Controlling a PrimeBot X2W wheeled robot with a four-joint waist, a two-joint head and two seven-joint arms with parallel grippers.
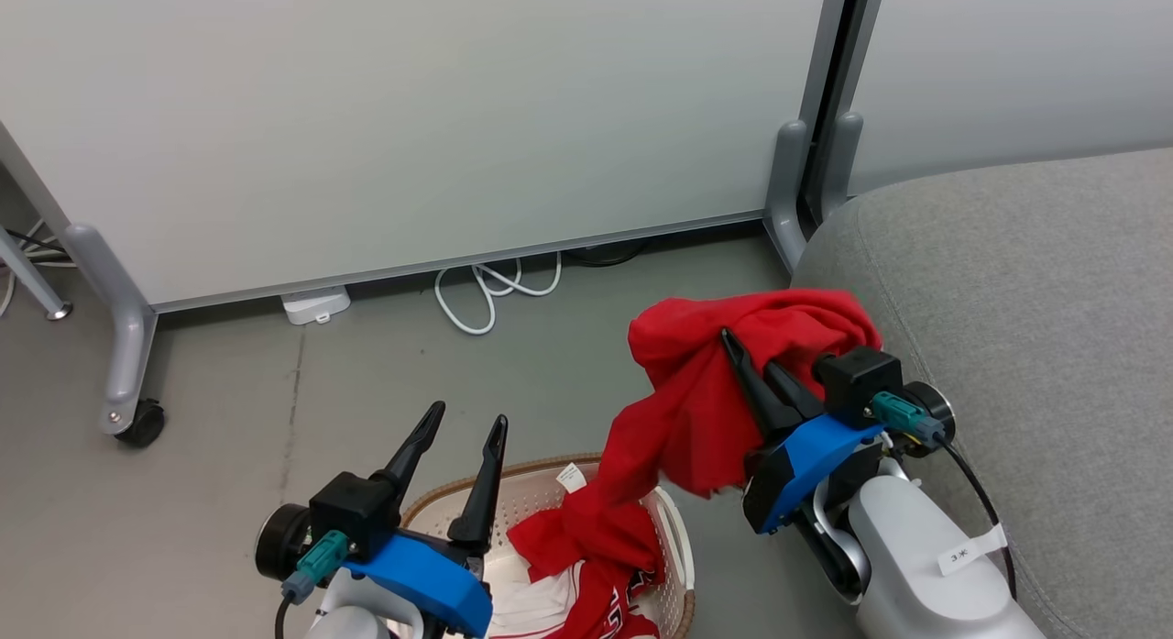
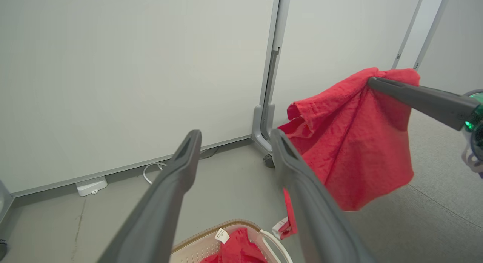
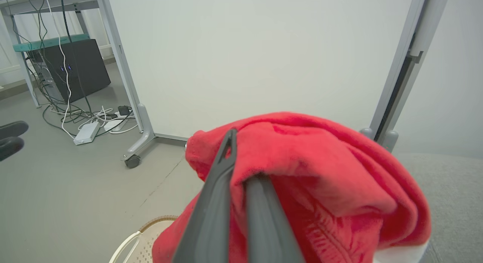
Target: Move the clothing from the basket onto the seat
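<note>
Head view: right gripper (image 1: 744, 357) pinched shut on a bunched fold of the red soft-fabric sports garment (image 1: 696, 410). It is raised high, just beside the rounded edge of the large grey woven-fabric sofa (image 1: 1026, 281), not yet over the cushion. The high hold looks meant to draw the fabric clear of the cream perforated plastic laundry basket (image 1: 541, 465) with its brown woven-look rim. The garment's lower end hangs in the air, clear of the basket, so it is free. A second red garment (image 1: 605, 607), with white trim and dark lettering, lies on the basket floor.

Left gripper (image 1: 469, 414) hovers over the basket's near side, spread wide with nothing between its tips, likely staged for the next pick.

Right wrist view: cloth drapes over both closed fingers (image 3: 215, 202), sofa at lower right.

Judgement: mid-carry of the first item. It needs a move across onto the seat.
</note>
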